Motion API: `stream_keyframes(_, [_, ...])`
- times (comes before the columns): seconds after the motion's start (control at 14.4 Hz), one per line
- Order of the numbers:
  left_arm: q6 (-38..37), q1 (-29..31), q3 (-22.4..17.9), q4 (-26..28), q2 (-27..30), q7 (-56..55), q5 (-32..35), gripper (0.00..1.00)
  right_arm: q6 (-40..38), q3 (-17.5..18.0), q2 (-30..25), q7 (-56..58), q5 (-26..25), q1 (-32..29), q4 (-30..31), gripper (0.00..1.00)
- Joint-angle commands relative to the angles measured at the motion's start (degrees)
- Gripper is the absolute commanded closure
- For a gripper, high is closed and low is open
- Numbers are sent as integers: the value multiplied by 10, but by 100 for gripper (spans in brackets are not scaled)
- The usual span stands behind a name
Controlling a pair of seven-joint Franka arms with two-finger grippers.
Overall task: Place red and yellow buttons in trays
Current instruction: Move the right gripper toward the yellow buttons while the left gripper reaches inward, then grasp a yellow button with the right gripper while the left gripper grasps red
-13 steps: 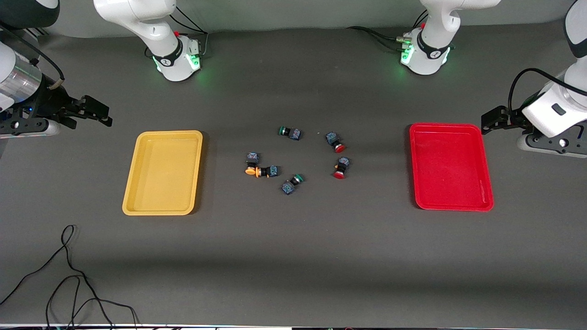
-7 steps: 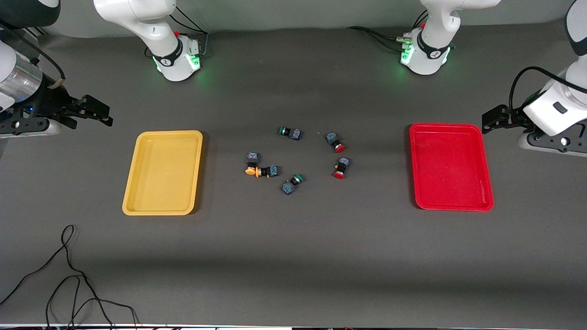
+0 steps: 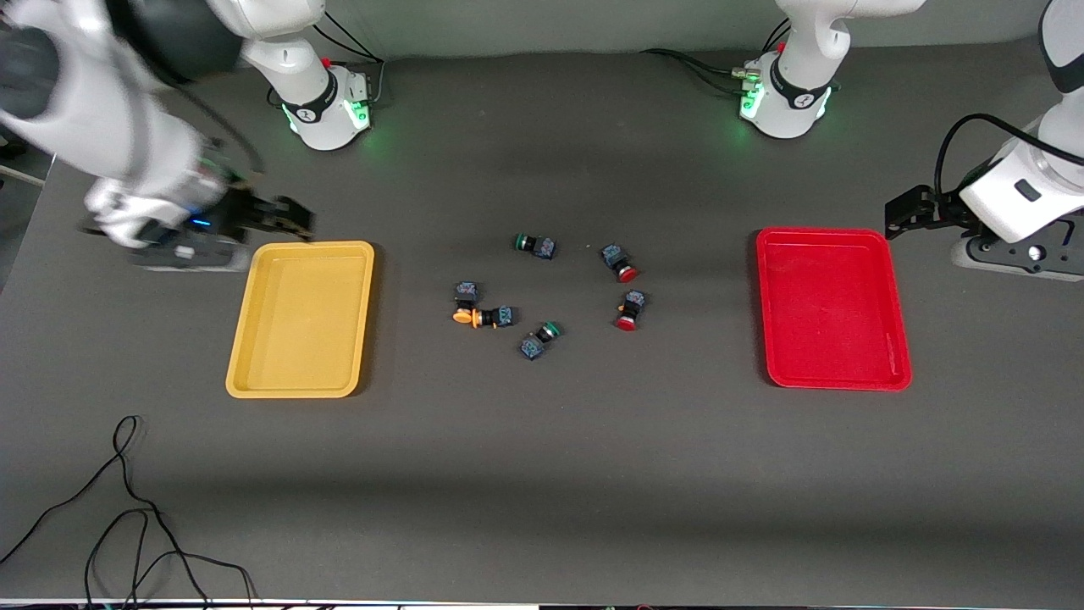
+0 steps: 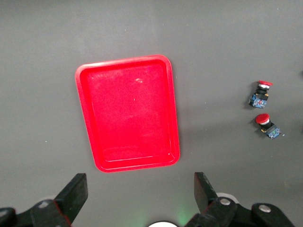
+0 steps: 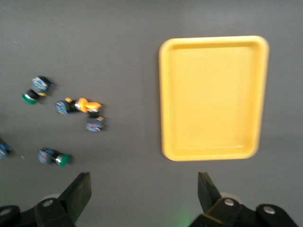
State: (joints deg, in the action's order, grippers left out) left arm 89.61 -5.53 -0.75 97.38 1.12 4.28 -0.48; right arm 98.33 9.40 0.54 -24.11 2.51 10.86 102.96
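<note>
Two red buttons (image 3: 625, 269) (image 3: 628, 312) and two yellow buttons (image 3: 464, 308) (image 3: 489, 318) lie on the table between the yellow tray (image 3: 301, 318) and the red tray (image 3: 832, 307). Both trays hold nothing. My right gripper (image 3: 292, 219) is open and empty over the table beside the yellow tray's corner. My left gripper (image 3: 902, 222) is open and empty over the table beside the red tray's corner. The left wrist view shows its gripper (image 4: 139, 189), the red tray (image 4: 128, 113) and both red buttons (image 4: 260, 93) (image 4: 266, 125). The right wrist view shows its gripper (image 5: 144, 189), the yellow tray (image 5: 213, 97) and the yellow buttons (image 5: 87, 105).
Two green-capped switches (image 3: 535, 245) (image 3: 539, 339) lie among the buttons; they also show in the right wrist view (image 5: 35, 90) (image 5: 53, 157). A black cable (image 3: 127, 508) lies near the front edge at the right arm's end.
My right arm has swung in from the table's end to the yellow tray's corner. My left gripper has shifted only slightly. The buttons and trays have not moved.
</note>
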Motion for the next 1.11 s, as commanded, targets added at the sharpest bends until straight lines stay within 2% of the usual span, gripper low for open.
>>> stream_keyframes(0.0, [13, -19, 9, 46, 9, -47, -16, 0, 68, 36, 66, -103, 0, 27, -5, 0])
stream_keyframes(0.21, [70, -36, 53, 107, 13, -150, -22, 0, 134, 41, 123, -157, -20, 73, 14, 0])
stream_keyframes(0.35, [93, -51, 92, 129, 10, -233, -37, 0, 201, 41, 140, -189, -43, 97, 65, 0])
stream_keyframes(0.49, [131, -82, 120, 139, -1, -335, -51, 0, 309, 42, 153, -197, -57, 104, 142, 0])
stream_keyframes(0.63, [162, -135, 126, 135, -31, -430, -51, 0, 399, 41, 174, -197, -58, 111, 191, 0])
stream_keyframes(0.84, [222, -203, 126, 135, -62, -537, -51, 0, 489, 41, 224, -215, -58, 113, 207, 0])
stream_keyframes(1.04, [267, -232, 126, 136, -97, -589, -51, 0, 511, 40, 251, -241, -104, 113, 211, 0])
